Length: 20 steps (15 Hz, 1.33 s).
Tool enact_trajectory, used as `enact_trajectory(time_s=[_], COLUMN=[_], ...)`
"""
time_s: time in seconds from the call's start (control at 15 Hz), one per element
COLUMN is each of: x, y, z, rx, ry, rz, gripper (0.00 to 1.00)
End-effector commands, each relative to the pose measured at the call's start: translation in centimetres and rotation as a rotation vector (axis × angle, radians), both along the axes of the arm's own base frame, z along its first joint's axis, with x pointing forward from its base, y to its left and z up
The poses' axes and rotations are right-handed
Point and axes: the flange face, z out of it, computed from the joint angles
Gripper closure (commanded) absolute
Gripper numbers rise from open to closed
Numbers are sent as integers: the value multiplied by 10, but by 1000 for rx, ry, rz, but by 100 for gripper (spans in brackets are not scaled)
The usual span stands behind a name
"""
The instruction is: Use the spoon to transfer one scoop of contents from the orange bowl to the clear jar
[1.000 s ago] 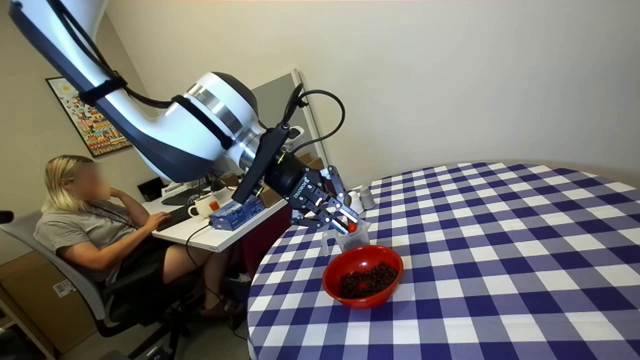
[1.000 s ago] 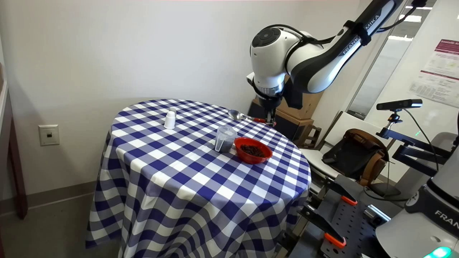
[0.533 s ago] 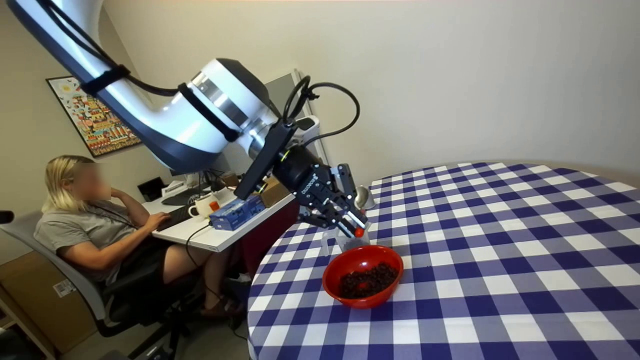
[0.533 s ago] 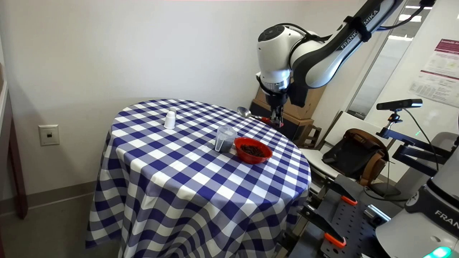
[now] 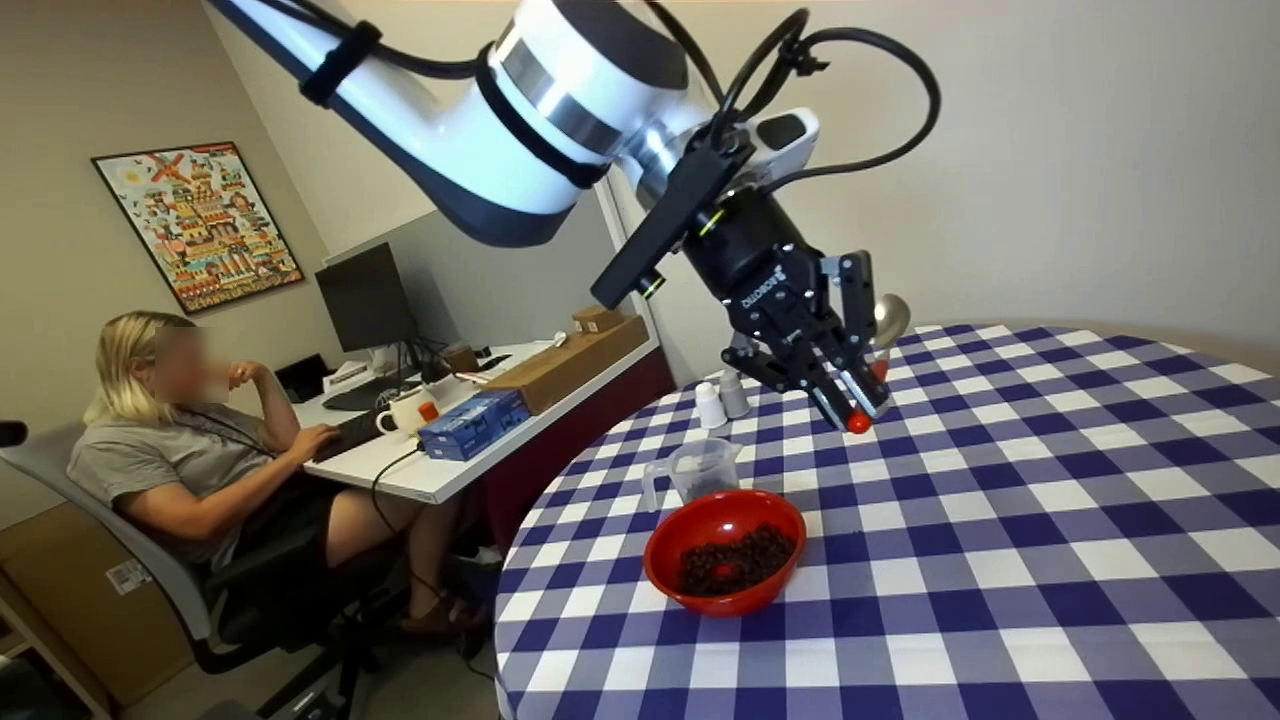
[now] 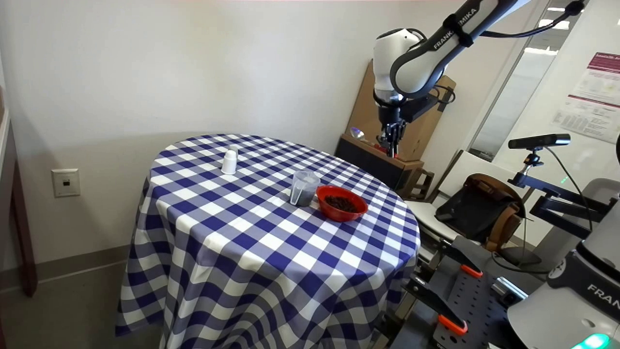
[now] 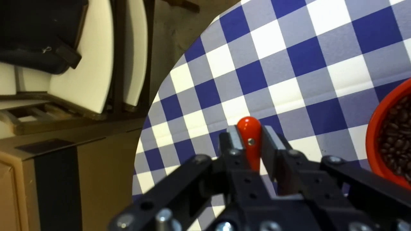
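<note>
One spoon (image 5: 880, 370) was clamped in the gripper (image 7: 251, 134); the bowl (image 7: 372, 138) lay below it, rightward in the wrist view.

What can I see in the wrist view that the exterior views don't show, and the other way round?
Only the wrist view shows a small rivet on the spoon's red handle.
Only the exterior views show the spoon's metal head, the clear jar and a small white container.
Both kinds show the gripper holding that handle, the orange bowl (cut off in the wrist view), its dark contents and the checked tablecloth.
</note>
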Motion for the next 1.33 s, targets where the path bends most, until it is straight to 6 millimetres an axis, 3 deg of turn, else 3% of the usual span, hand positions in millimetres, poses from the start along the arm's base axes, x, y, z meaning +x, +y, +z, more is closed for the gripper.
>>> enact_trajectory(time_s=[0.0, 0.33, 0.67, 1.07, 1.27], x=[10, 1, -7, -24, -21], y=[-27, -60, -98, -97, -89], z=[-31, -88, -129, -176, -185], rx=[124, 243, 281, 390, 414], ry=[41, 83, 129, 228, 261], rz=[-89, -184, -207, -132, -91], gripper=[93, 93, 93, 93, 93])
